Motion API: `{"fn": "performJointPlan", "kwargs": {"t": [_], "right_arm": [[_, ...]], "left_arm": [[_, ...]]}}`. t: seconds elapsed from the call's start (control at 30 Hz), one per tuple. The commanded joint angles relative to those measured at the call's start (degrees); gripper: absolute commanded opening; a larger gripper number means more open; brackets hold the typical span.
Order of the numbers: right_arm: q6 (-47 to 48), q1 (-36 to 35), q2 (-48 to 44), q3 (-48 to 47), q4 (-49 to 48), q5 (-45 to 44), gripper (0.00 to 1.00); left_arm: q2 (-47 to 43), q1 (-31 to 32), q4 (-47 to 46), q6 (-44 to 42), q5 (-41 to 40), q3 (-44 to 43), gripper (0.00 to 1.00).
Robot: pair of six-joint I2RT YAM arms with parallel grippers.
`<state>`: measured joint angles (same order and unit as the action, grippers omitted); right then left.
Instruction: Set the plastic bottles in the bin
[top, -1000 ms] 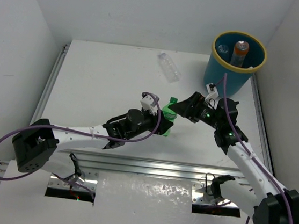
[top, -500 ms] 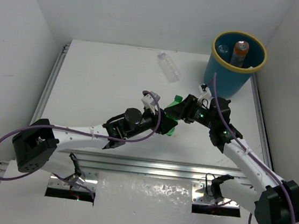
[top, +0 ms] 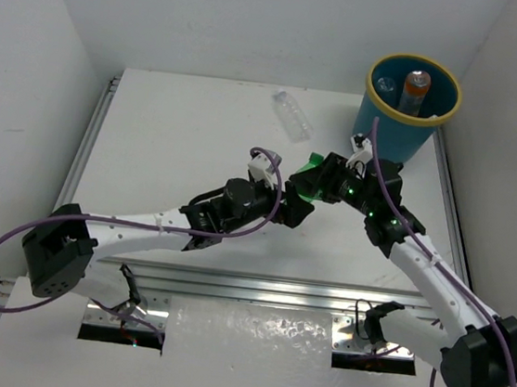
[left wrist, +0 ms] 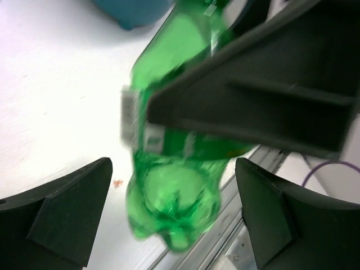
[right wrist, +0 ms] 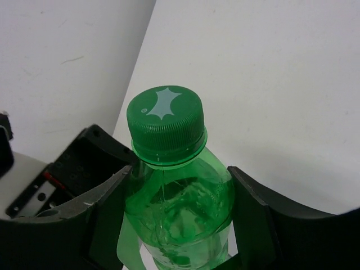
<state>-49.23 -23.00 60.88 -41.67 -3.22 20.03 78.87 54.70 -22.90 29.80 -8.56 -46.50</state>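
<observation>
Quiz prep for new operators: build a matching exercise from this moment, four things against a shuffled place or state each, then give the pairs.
1 green bottle
2 orange bottle
3 loose clear bottle
4 left gripper

A lying on the table
B jaws wide open
C inside the bin
D clamped in the right gripper

Pairs: 1-D, 2-C, 3-A, 4-B

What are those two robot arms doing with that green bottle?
It's a tidy-up: plastic bottles go in the blue bin. The right arm has its jaws shut on the green bottle, below its cap. The left arm has its jaws open either side of the bottle's bottom, not gripping. An orange bottle is already in the bin; a clear bottle lies on the table.
</observation>
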Motion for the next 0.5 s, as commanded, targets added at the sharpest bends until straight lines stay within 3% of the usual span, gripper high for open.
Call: {"fn": "performJointPlan", "kwargs": {"t": [0.0,0.13,0.27,0.33,0.47], "right_arm": [[1.8,0.1,0.7,-4.0,-0.3,-4.7,0.0],[9.2,3.1,2.9,-13.9,5.1,-12.5,0.0],[14.8,10.9,8.9,-27.4,11.7,-12.9,0.0],[16.6,14.5,11.3,-35.5,13.3,-14.1,0.0],[27.2,16.0,18.7,-47.0,14.3,-25.5,0.0]], "left_arm": [[-2.4,-0.1,4.7,0.8,-3.0,-1.7,0.89],[-6.1,-0.1,14.4,1.7,-7.0,-3.3,0.89],[-12.2,-0.1,27.4,3.8,-14.8,-3.9,0.92],[-14.2,-0.2,30.1,4.5,-17.0,-3.4,0.94],[-17.6,-0.6,33.4,4.7,-19.3,-1.9,0.96]]}}
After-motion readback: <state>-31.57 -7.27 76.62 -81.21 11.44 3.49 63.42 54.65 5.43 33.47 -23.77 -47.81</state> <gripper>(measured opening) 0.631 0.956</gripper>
